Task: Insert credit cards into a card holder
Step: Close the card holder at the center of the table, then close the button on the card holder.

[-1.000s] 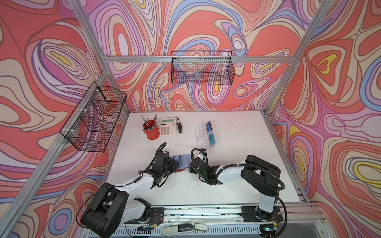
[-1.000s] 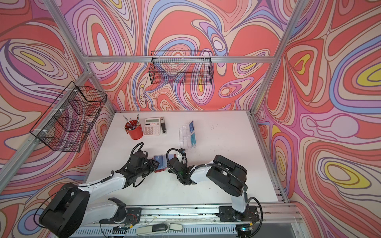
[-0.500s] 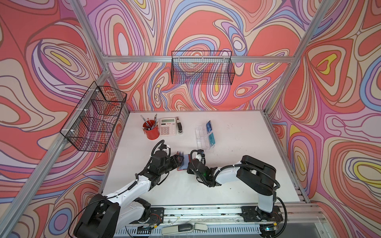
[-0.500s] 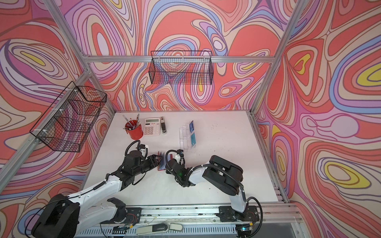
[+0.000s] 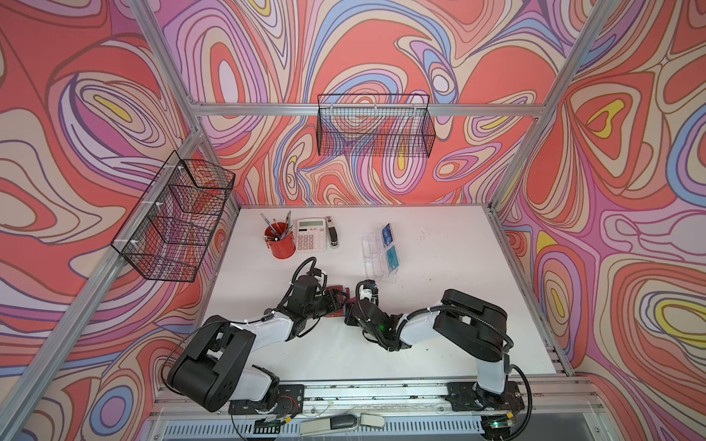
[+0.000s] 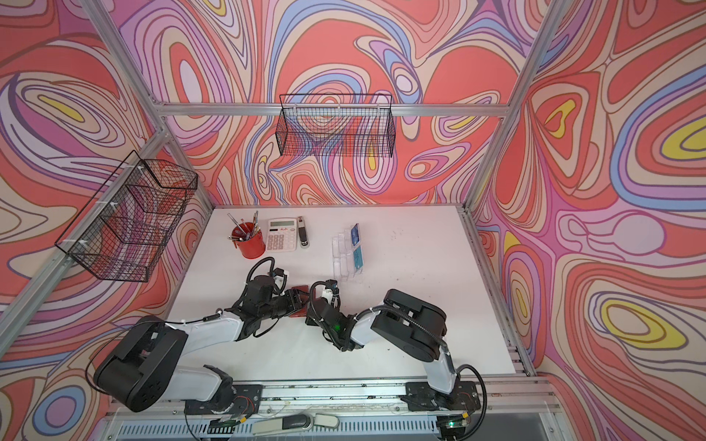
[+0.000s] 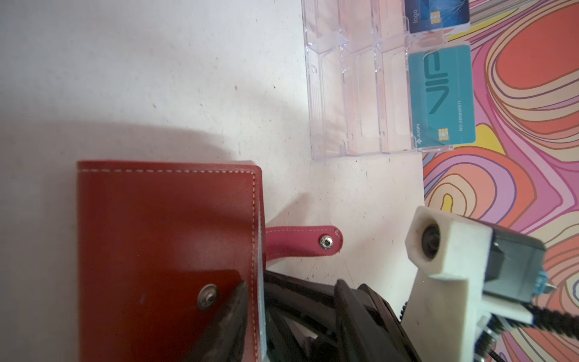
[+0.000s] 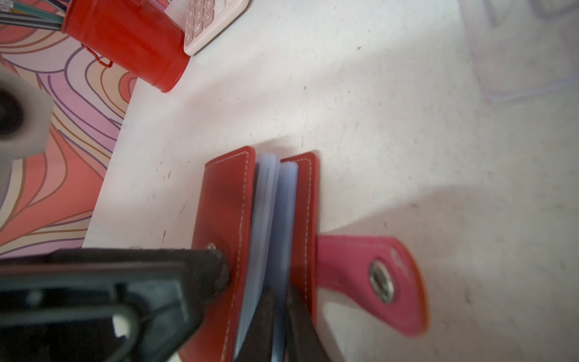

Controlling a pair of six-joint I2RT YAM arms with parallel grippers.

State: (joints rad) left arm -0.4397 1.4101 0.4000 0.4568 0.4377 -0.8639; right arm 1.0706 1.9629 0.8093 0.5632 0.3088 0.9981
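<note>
Desk: white desk (image 5: 431, 355) boxed in by swirl-patterned walls. Places below are given from the card holder.
Left hand: left hand (image 5: 338, 301) is at the holder's left. One finger rests on the top cover by the snap stud (image 7: 206, 294). Its partner is unseen, so I cannot tell whether it is grasping or only pressing.
Card holder: card holder (image 7: 163, 225), red, lies near mid-desk with its covers slightly parted and the snap tab (image 7: 300, 244) loose.
Right hand: right hand (image 8: 279, 291) is at the holder's right, fingers pinched narrowly on a clear sleeve (image 8: 266, 203).
Credit cards: teal card (image 7: 441, 97) and blue card (image 7: 435, 12) sit in the clear stand (image 7: 351, 94), beyond and to the right. Neither hand holds one.
Risk: the thin sleeve could slip from the pinch and let the covers fall shut. The pressing finger could skid the holder across the smooth desk. Either hand leaving to fetch a card probably loses the opening.
</note>
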